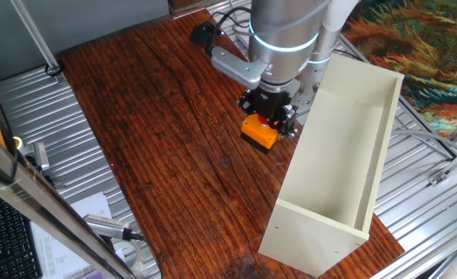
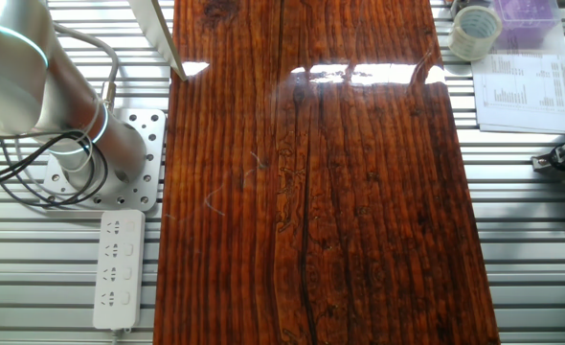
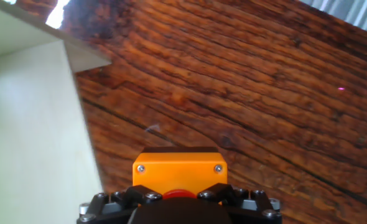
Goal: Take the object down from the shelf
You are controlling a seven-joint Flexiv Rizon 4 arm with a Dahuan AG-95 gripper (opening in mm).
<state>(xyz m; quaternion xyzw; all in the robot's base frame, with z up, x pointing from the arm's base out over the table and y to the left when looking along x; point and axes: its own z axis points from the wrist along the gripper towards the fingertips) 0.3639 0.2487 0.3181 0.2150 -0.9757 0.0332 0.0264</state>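
My claw (image 1: 269,108) grips one small square orange box (image 1: 259,130) with a red button, high over the glossy, grained wooden table (image 1: 174,155), just beside one long cream flat-panelled shelf (image 1: 338,167).

Counted on site: one arm (image 1: 286,31) with one gripper (image 1: 269,105), one orange box (image 1: 259,130), one cream shelf (image 1: 337,163) and one wooden table (image 2: 311,192). Beside the table: one power strip (image 2: 118,268), one tape roll (image 2: 475,32) and one printed sheet (image 2: 522,91).
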